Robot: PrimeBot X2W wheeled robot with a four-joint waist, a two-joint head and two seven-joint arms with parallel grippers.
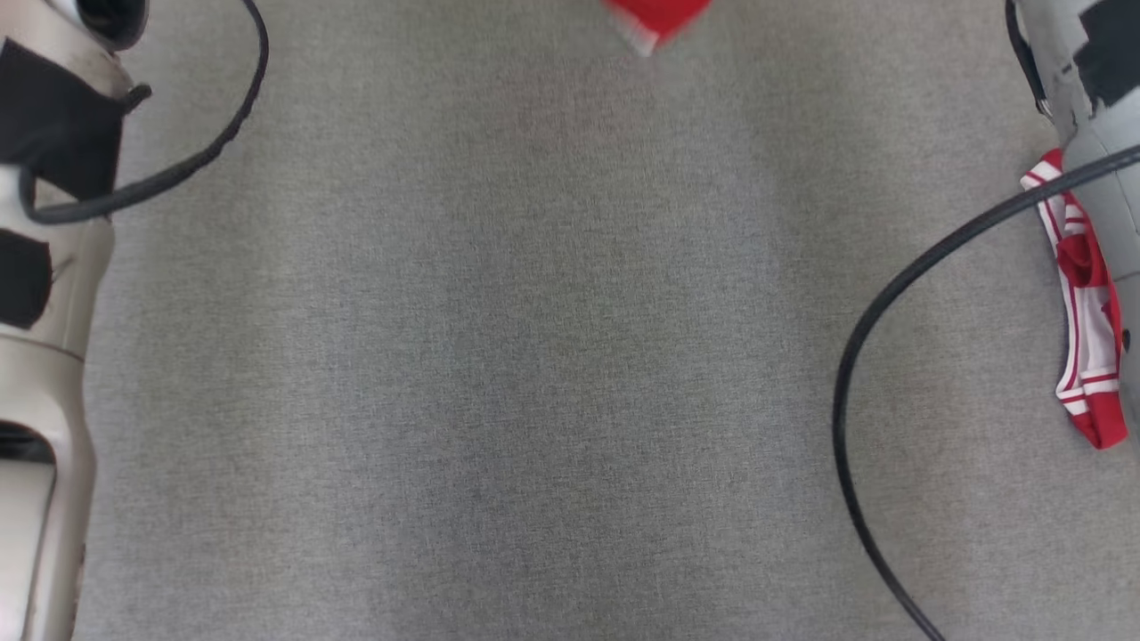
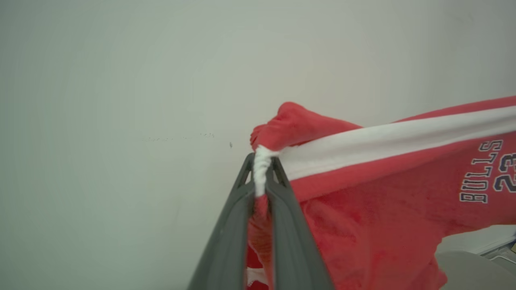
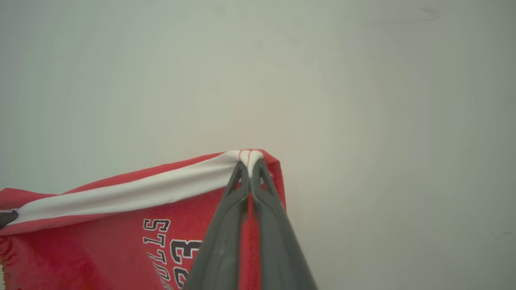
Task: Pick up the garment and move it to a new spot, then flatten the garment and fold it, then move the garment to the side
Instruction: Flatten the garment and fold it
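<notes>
The garment (image 2: pixel 383 193) is a red jersey with a white band and dark "BULLS 23" lettering. It is stretched in the air between my two grippers, against a pale wall. My left gripper (image 2: pixel 262 161) is shut on one bunched end of the white band. My right gripper (image 3: pixel 250 163) is shut on the other corner of the garment (image 3: pixel 100 237), with the band running away to that view's left. In the head view a red and white striped piece of clothing lies on the table by my right arm (image 1: pixel 1095 89), and a blurred red tip (image 1: pixel 657 20) shows at the top edge.
The grey fabric table (image 1: pixel 534 356) spreads across the head view. My left forearm (image 1: pixel 44 356) stands along the left edge with a black cable (image 1: pixel 178 169) looping from it. Another black cable (image 1: pixel 891 294) curves down from the right arm over the table.
</notes>
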